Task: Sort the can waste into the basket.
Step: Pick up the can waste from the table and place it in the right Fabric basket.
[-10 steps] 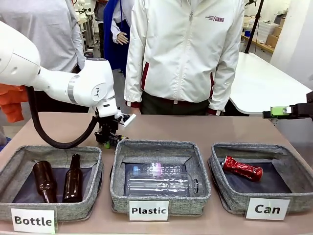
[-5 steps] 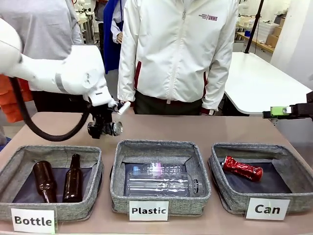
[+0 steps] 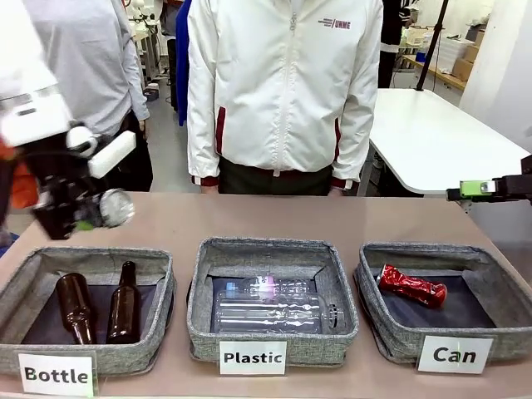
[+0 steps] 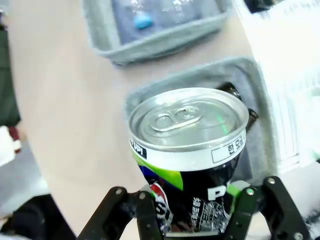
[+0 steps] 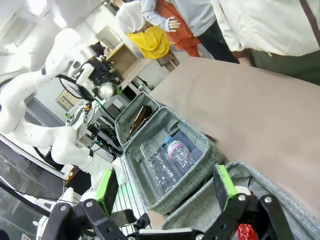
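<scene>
Gripping the black can (image 4: pixel 192 165) between its two fingers (image 4: pixel 239 215), the left gripper (image 4: pixel 192 220) shows the can's silver end and pull tab facing the wrist camera; in the front view that gripper (image 3: pixel 79 218) hangs above the table (image 3: pixel 249 218), past the far edge of the "Bottle" bin (image 3: pixel 87 312), with the can's silver end (image 3: pixel 115 208) turned toward the camera; two brown glass bottles (image 3: pixel 100 309) lie in that bin; clear plastic bottles (image 3: pixel 270 306) lie in the middle "Plastic" bin (image 3: pixel 270 303); the red crushed can (image 3: pixel 411 287) rests in the "Can" basket (image 3: pixel 445 303) at the right; the right gripper (image 5: pixel 165 192), jaws spread apart and empty, sits over the basket's corner; a person (image 3: pixel 287 91) in a white jacket stands at the far side.
</scene>
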`<action>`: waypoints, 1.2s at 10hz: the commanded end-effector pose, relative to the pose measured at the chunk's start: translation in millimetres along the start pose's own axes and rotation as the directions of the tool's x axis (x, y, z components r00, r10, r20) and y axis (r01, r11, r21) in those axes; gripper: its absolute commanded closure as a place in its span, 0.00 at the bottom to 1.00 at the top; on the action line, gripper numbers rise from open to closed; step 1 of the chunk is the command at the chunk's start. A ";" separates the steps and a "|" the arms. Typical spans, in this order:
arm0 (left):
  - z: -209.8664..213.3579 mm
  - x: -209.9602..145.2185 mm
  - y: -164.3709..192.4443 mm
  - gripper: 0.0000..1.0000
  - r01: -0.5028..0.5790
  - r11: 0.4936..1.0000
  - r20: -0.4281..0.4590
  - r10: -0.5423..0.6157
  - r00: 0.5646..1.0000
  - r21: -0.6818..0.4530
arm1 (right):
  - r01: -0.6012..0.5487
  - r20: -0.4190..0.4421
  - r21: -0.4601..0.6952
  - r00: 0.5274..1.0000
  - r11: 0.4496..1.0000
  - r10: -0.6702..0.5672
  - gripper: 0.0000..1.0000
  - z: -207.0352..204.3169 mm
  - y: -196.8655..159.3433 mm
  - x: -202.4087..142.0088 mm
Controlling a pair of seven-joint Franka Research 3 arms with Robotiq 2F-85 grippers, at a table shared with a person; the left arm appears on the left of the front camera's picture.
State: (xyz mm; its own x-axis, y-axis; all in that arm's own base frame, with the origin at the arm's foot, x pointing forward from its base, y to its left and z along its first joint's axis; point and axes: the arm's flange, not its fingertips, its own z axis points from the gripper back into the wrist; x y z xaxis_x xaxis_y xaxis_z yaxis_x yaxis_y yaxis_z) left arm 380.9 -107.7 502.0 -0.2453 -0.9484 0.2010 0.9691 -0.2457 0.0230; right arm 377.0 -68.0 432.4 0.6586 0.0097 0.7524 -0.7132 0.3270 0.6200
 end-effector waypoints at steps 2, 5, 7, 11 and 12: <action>-3.8 -1.7 -22.3 1.00 -0.142 0.987 -0.035 0.145 0.989 0.079 | -0.018 -0.003 0.008 1.000 1.000 0.018 0.00 1.2 0.0 1.0; 2.0 -1.0 -25.5 1.00 -0.021 1.000 -0.030 0.021 0.999 0.023 | -0.018 -0.003 0.008 1.000 1.000 0.018 0.00 1.2 0.0 1.0; -1.7 2.4 -31.2 0.85 -0.039 0.999 -0.029 0.040 0.999 0.028 | -0.018 -0.003 0.008 1.000 1.000 0.018 0.00 1.2 0.0 1.0; -35.3 173.0 22.9 0.85 -0.064 0.960 0.314 -0.025 0.949 0.272 | 0.138 -0.107 -0.086 0.983 0.987 -0.146 0.00 70.0 16.5 -11.0; -40.8 219.7 42.5 0.85 -0.062 0.954 0.339 -0.043 0.940 0.292 | 0.176 -0.141 -0.057 0.973 0.983 -0.183 0.00 96.4 21.9 -25.9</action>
State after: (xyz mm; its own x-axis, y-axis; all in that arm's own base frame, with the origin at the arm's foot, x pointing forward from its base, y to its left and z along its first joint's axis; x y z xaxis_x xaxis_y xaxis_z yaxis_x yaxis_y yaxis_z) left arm 336.2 -298.1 513.5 -0.2330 -0.8153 0.5300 0.9612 -0.1106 0.2526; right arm 337.0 -129.4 435.7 0.7602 0.0558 0.6473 -0.6099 0.4049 0.6813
